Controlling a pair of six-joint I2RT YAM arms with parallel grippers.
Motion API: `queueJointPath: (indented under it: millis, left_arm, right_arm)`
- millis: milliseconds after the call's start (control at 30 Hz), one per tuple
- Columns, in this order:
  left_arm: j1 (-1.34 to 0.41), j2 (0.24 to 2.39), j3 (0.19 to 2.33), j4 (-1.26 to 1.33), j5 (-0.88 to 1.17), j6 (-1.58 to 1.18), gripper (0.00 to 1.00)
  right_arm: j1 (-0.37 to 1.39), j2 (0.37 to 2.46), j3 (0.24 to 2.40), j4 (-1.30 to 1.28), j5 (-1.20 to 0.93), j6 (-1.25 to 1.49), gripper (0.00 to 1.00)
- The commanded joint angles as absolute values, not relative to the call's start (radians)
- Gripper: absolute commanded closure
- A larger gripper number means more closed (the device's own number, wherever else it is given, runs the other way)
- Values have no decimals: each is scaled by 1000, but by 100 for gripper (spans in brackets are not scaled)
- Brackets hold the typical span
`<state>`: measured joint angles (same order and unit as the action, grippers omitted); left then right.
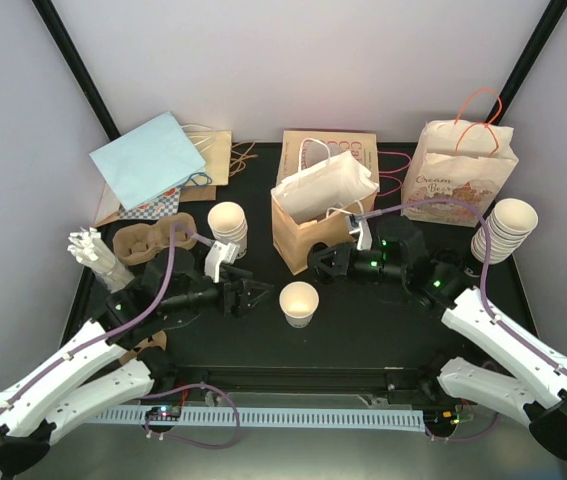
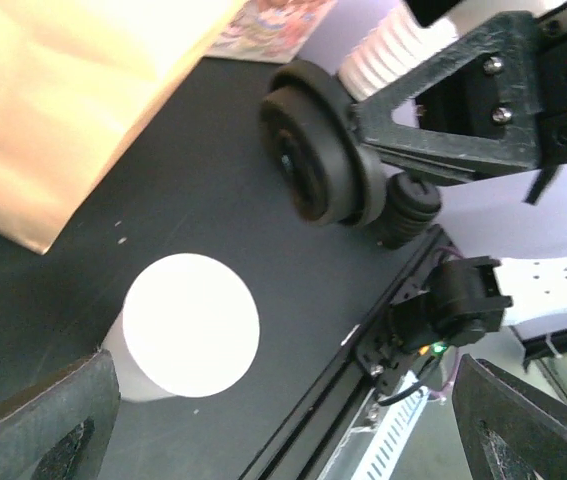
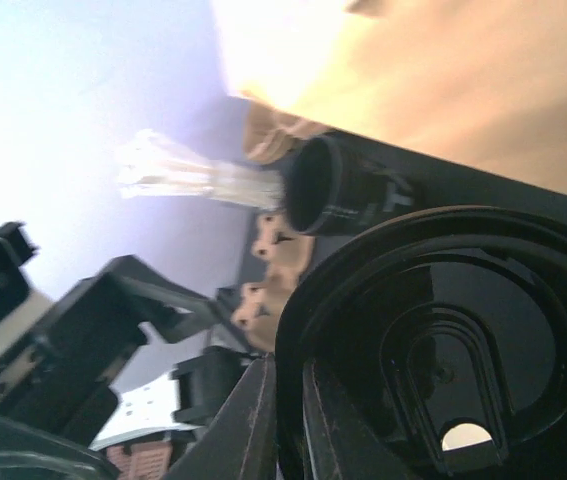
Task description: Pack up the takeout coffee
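Note:
The takeout coffee cup (image 1: 299, 303), small and cream-white, stands upright and uncovered on the black table. In the left wrist view the cup (image 2: 191, 325) shows as a white disc. My left gripper (image 1: 254, 296) sits just left of it, open. From its own camera the left gripper (image 2: 283, 435) has the cup in front of its wide-spread fingers (image 2: 48, 425), untouched. My right gripper (image 1: 324, 262) hovers behind and to the right of the cup, shut on the round black lid (image 3: 433, 340). The right gripper (image 3: 288, 400) pinches the lid's rim. The lid (image 2: 318, 150) also shows in the left wrist view.
A brown paper bag (image 1: 308, 232) holding a white bag stands right behind the right gripper. Stacks of nested cups (image 1: 228, 226) (image 1: 504, 229), a pulp carrier (image 1: 151, 241), a blue bag (image 1: 148, 160) and a printed bag (image 1: 460, 172) line the back.

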<state>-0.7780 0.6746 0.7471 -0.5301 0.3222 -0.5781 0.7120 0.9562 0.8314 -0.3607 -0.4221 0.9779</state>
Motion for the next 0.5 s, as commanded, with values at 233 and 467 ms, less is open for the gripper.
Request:
queueJointPath:
  millis: [233, 467]
  left_arm:
    - [-760, 646, 758, -280, 450, -487, 6]
    - [-759, 534, 659, -89, 372, -195, 1]
  right_arm:
    - [713, 908, 888, -145, -586, 1162, 90]
    - [712, 890, 933, -205, -615, 1156, 89]
